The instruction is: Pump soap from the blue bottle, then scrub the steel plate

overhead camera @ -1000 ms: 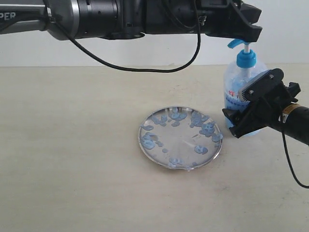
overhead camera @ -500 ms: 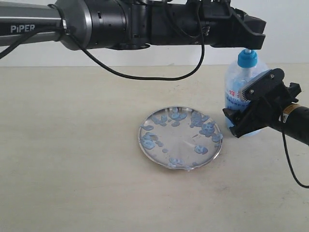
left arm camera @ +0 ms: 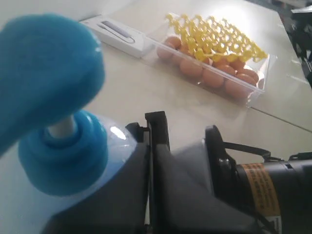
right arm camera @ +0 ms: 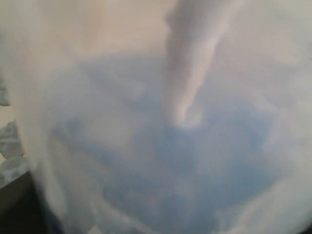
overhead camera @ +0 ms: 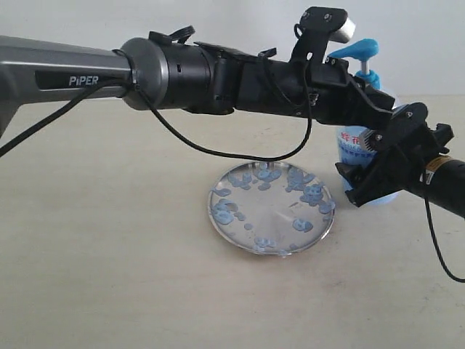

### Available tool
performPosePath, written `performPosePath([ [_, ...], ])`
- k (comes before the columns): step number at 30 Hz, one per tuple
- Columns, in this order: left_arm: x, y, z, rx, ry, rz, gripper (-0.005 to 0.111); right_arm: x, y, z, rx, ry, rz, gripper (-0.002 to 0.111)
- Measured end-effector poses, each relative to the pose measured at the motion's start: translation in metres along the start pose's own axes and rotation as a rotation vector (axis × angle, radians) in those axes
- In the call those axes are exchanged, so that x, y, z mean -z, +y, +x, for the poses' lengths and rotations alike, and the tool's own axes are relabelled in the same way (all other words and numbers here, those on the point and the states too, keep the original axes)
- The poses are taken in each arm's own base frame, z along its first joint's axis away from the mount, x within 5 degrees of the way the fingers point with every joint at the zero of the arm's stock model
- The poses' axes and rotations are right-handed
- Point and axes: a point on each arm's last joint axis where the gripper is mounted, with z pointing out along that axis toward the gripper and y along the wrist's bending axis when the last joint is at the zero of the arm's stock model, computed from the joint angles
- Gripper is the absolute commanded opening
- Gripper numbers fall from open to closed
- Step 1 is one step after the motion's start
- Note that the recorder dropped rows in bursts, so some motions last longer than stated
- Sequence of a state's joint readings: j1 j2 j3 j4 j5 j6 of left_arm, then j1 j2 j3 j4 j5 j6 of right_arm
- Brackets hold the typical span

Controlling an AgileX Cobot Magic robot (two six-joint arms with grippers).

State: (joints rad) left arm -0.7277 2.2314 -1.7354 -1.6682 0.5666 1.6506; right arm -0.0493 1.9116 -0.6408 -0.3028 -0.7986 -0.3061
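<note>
My right gripper point(overhead camera: 363, 166) is clamped on the blue bottle point(overhead camera: 352, 145) at the right of the exterior frame. One black finger sits on one side of it and one on the other, both against the clear body. Its wrist camera shows only a blur of pale blue soap point(right arm camera: 161, 161) behind the plastic wall.

My left gripper point(overhead camera: 363, 98) reaches across from the left edge to the bottle's neck, just under the blue pump head point(overhead camera: 354, 51). Its jaws stand almost shut. In the left wrist view the pump head point(left arm camera: 44, 68) looms at upper left, above the bottle's blue collar.

The steel plate point(overhead camera: 272, 218) lies flat on the beige table point(overhead camera: 109, 254) at lower centre, just left of the bottle. It is speckled with light-blue blobs point(overhead camera: 312, 193) and apart from both grippers. At the upper right of the left wrist view, a clear tray of brown eggs point(left arm camera: 209, 66) sits beside a white box point(left arm camera: 117, 34).
</note>
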Motion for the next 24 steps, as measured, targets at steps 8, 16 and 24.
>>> performPosePath([
  [8,0.000,-0.003,-0.001,-0.002,-0.003,0.031,0.004,0.000,0.000,0.000,0.008,-0.002,-0.001,0.000],
  [16,0.012,-0.032,-0.031,-0.095,-0.063,0.123,0.004,0.000,0.000,0.000,-0.001,0.000,0.000,0.000],
  [24,0.030,-0.052,-0.069,-0.243,-0.129,-0.006,0.004,0.000,-0.001,0.000,-0.002,0.002,0.006,0.000],
])
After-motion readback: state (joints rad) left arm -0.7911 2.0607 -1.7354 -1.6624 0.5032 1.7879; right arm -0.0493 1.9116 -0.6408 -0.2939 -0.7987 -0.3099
